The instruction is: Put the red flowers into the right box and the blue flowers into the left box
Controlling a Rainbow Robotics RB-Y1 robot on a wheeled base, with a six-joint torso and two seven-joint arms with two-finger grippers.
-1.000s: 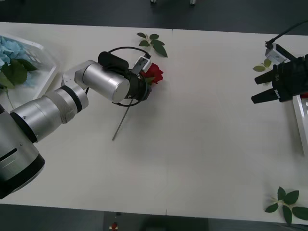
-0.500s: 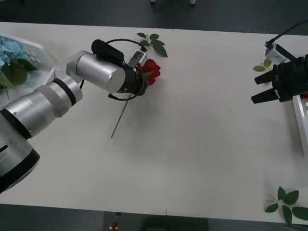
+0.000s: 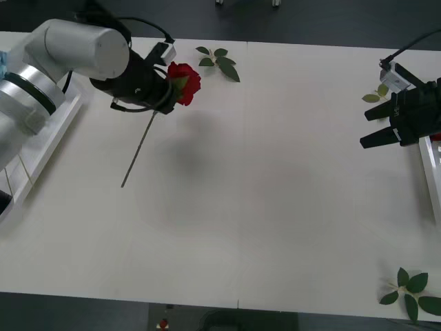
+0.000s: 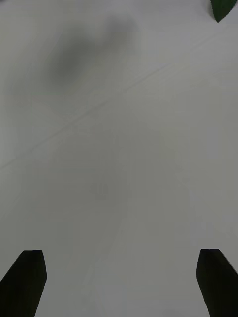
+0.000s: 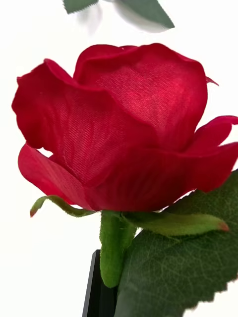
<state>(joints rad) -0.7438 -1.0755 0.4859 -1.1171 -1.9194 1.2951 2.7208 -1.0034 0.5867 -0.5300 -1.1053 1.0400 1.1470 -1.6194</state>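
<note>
Red flower: a single rose point(image 3: 183, 83) is held just under its bloom, its thin stem point(image 3: 138, 148) slanting down toward the counter point(image 3: 275, 193). The shadow beneath suggests it hangs clear of the surface. In the left wrist view the bloom point(image 5: 119, 143) sits close to the camera, with a large leaf point(image 5: 188, 267) beside the stem.

Left gripper: the left gripper point(image 3: 162, 88) is at the far left part of the counter, its jaws pinching the rose at the neck below the bloom.

Left box: the left box point(image 3: 41, 148) lies just beside the left arm, at the counter's left edge. It is where the red flower is being taken.

Right box: only a thin white rim of the right box point(image 3: 431, 172) shows at the right edge, well apart from the rose.

Right gripper: the right gripper point(image 3: 377, 127) waits near the right box, jaws spread over bare counter.

Step in hand: judged to be carrying the rose toward the left side.

Doing it well: the grip should stay firm at the neck, and the rose should stay high enough that the trailing stem does not drag.

Stray sprigs: the leaf sprig point(image 3: 219, 61) beyond the rose should be left alone.
</note>
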